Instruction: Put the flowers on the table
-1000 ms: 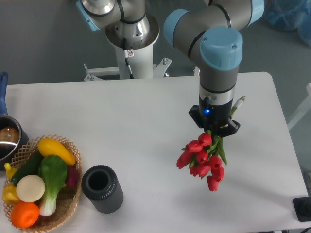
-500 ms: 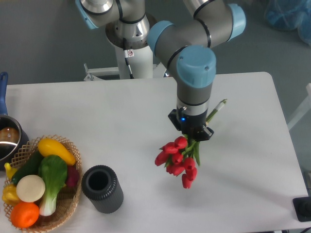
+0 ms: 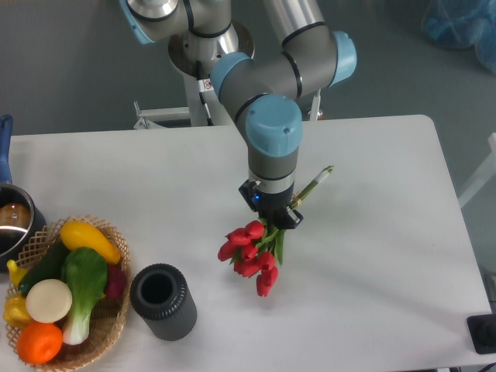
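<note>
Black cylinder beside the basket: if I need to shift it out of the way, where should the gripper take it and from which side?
Come straight down on the black cylinder: it stands upright with its open mouth facing up. Probably pinch one wall at the rim, one finger inside and one outside, on the right side away from the basket. The gripper holds the flowers, so free it first.

Bright, even overhead light on my feed. Counter (image 3: 155, 178) white, matte, no glare. Soft faint shadows under flowers (image 3: 249, 249) and black cylinder (image 3: 163, 301). Small glints on arm's metal joints. Focus sharp throughout; no visible edge distortion.
</note>
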### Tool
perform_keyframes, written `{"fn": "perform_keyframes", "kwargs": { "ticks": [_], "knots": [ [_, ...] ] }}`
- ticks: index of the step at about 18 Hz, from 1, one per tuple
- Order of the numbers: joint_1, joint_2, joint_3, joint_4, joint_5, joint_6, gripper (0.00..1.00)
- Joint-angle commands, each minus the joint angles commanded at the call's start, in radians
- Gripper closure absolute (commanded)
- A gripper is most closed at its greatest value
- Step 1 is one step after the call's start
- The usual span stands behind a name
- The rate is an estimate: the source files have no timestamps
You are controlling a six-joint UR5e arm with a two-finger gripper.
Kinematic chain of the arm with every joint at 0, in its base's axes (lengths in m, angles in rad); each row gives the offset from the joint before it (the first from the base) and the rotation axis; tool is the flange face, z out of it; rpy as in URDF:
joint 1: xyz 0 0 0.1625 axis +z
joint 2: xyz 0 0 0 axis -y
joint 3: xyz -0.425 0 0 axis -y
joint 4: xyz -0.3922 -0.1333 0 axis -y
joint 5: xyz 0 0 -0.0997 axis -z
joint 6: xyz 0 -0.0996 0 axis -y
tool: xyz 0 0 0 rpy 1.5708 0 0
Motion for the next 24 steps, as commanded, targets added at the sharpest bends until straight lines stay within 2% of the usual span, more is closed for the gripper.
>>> {"fn": "perform_keyframes", "kwargs": {
  "ticks": [2,4,5,6,7,12,24],
  "knots": [
    [0.000,0.000,-0.002,0.000,0.000,0.002,0.53],
    [0.000,0.002,-0.005,0.005,-0.002,0.002,0.45],
    [0.000,0.002,-0.006,0.017,-0.009,0.002,0.35],
    [0.000,0.002,-0.011,0.031,-0.014,0.000,0.09],
    [0.000,0.005,-0.012,0.046,-0.014,-0.003,0.00],
    [0.011,0.023,-0.008,0.129,-0.014,-0.011,0.00],
    [0.120,0.089,-0.008,0.127,-0.014,0.002,0.00]
  ]
}}
